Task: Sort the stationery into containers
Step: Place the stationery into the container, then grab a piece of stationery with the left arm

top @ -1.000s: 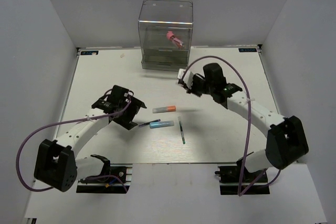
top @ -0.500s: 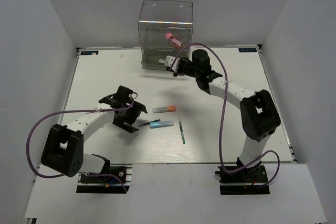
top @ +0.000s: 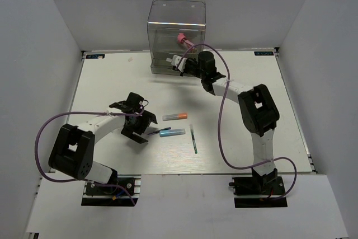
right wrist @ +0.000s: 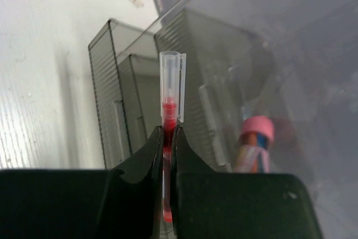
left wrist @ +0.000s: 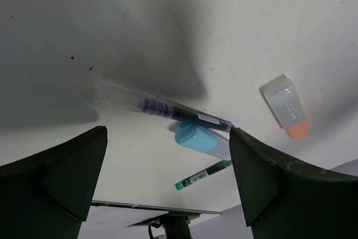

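My right gripper (right wrist: pixel 169 138) is shut on the thin red pen (right wrist: pixel 169 90), held right in front of the clear drawer box (top: pixel 176 37); the gripper (top: pixel 180 62) shows at its front in the top view. The pink-red tube (top: pixel 184 40) lies inside the box, also seen in the right wrist view (right wrist: pixel 254 144). My left gripper (top: pixel 146 126) is open over the thin dark pen (left wrist: pixel 168 107), its jaws wide on either side. The light blue marker (top: pixel 172 132), orange-and-grey marker (top: pixel 175 116) and dark green pen (top: pixel 193 139) lie on the table.
The white table (top: pixel 112 76) is walled by white panels on three sides. The dark-tinted drawers (right wrist: pixel 120 110) stand in front of the right gripper. The left wrist view shows the light blue marker (left wrist: pixel 201 140), orange-and-grey marker (left wrist: pixel 286 106) and green pen (left wrist: pixel 202 174).
My right gripper has carried the red pen back and left, from mid-table up to the front of the box. My left gripper has moved down toward the dark pen.
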